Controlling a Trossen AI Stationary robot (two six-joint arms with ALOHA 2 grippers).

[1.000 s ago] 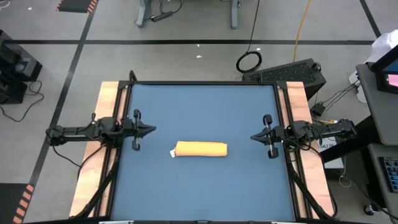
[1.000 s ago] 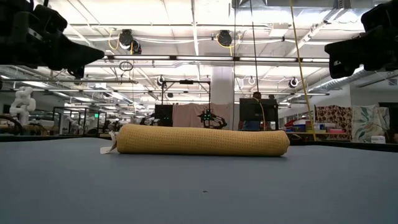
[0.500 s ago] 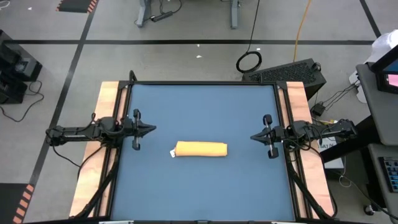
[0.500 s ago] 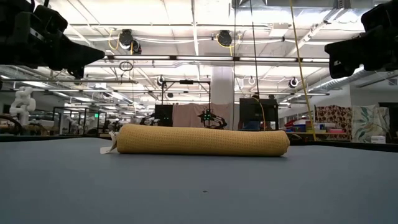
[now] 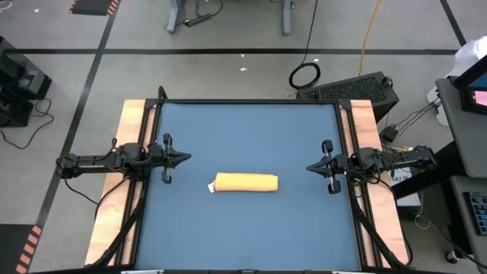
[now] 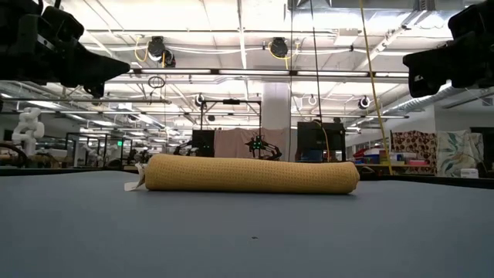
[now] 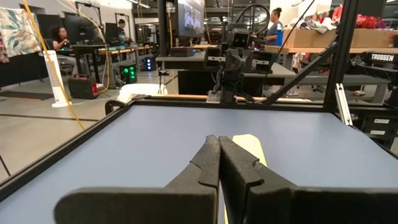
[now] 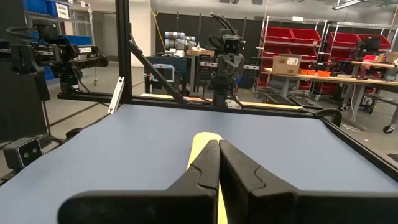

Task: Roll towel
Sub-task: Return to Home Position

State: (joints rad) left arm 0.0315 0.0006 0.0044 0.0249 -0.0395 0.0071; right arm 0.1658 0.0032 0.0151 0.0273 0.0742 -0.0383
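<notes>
The orange-yellow towel (image 5: 246, 183) lies rolled into a tight cylinder near the middle of the blue table, its length running left to right. In the low view the towel (image 6: 251, 174) rests on the table by its underside, with a small white tag (image 6: 135, 184) at its left end. My left gripper (image 5: 187, 159) is shut and hovers level at the table's left edge, well clear of the roll. My right gripper (image 5: 309, 167) is shut and hovers level at the right edge. Both wrist views look along shut fingers (image 7: 219, 149) (image 8: 214, 150) toward the towel (image 7: 249, 144) (image 8: 200, 142).
The blue table (image 5: 251, 129) has black rails and wooden side strips (image 5: 131, 122). Bare surface surrounds the roll on every side. Beyond the table are a workshop floor, cables, desks and people at a distance.
</notes>
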